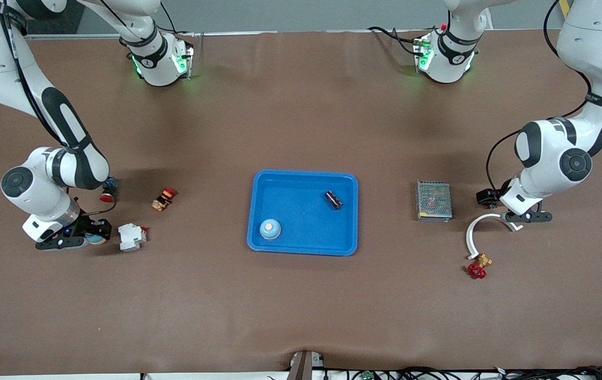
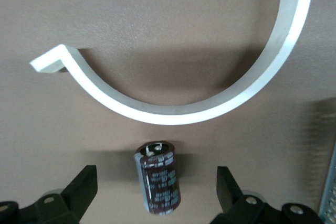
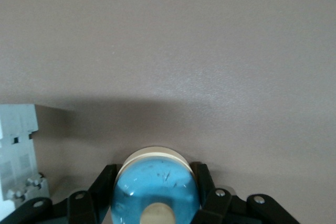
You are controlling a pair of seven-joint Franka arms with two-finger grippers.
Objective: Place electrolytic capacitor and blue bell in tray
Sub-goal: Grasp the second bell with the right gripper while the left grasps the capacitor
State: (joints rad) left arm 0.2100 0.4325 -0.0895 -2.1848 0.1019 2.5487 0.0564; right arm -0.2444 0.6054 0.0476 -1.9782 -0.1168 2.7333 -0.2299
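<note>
The bright-blue tray (image 1: 303, 245) lies mid-table and holds a blue bell (image 1: 269, 229) and a dark electrolytic capacitor (image 1: 333, 199). My right gripper (image 1: 97, 235) is low at the right arm's end of the table. Its fingers (image 3: 105, 179) are shut on a second blue bell (image 3: 156, 187), which also shows in the front view (image 1: 96, 239). My left gripper (image 1: 526, 216) is low over the table at the left arm's end and open (image 2: 156, 177). A second dark capacitor (image 2: 159, 184) lies on the table between its fingers, with a gap on each side. The front view hides this capacitor.
A white curved strip (image 1: 477, 229) lies by the left gripper, with a silver mesh box (image 1: 433, 200) beside it and a brass valve with a red handle (image 1: 479, 266) nearer the camera. A white breaker (image 1: 132, 237), a red-orange part (image 1: 164, 198) and a red button (image 1: 108, 191) lie near the right gripper.
</note>
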